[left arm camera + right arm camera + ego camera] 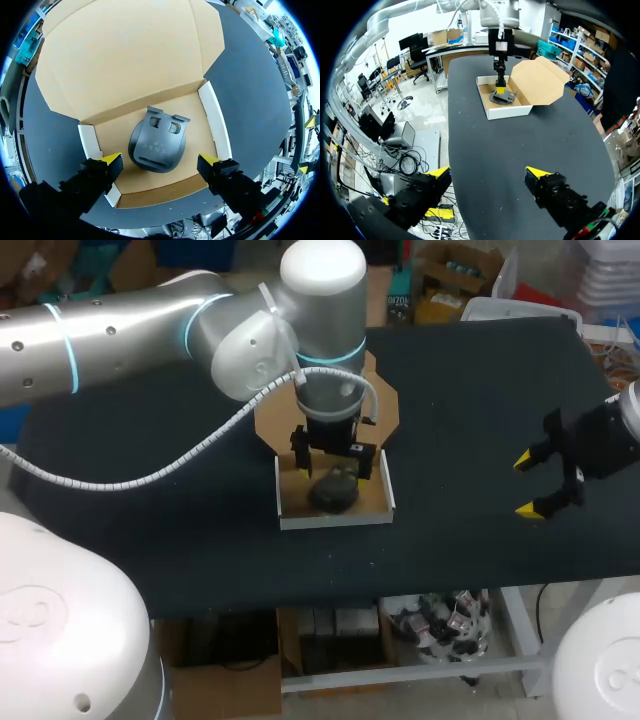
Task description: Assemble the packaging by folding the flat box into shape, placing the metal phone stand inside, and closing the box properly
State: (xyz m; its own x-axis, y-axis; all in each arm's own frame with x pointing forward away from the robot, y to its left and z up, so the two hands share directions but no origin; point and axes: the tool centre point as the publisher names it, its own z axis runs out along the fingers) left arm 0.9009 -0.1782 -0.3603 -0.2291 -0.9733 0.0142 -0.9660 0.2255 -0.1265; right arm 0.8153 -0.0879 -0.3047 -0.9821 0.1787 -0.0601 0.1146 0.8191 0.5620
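Just left of the middle of the bench (460, 390), about midway between its near and far edges: the left gripper (160, 161) pointing straight down over the box (215, 117), opened wide, straddling the phone stand (157, 142) without touching it, gripping nothing. Stand flat on the box's floor, dark and rounded, inside the white walls, about midway between the side walls. Probably a release posture, wide enough to lift away without nudging the stand.

Behind the stand, the brown lid (125, 55) folded back flat toward the bench's far edge, side flaps out; open for loading, not yet closed. Judged well along: box shaped, stand in, closing to come.

At the bench's right edge, well apart from the box: the right gripper (527, 484), likewise wide open and empty, aimed along the bench toward the box, seemingly parked out of the lid's swing.

Under everything, a dark, matte, flat top. Room for the lid to fold forward only with the left arm out of the way, by the look of it.
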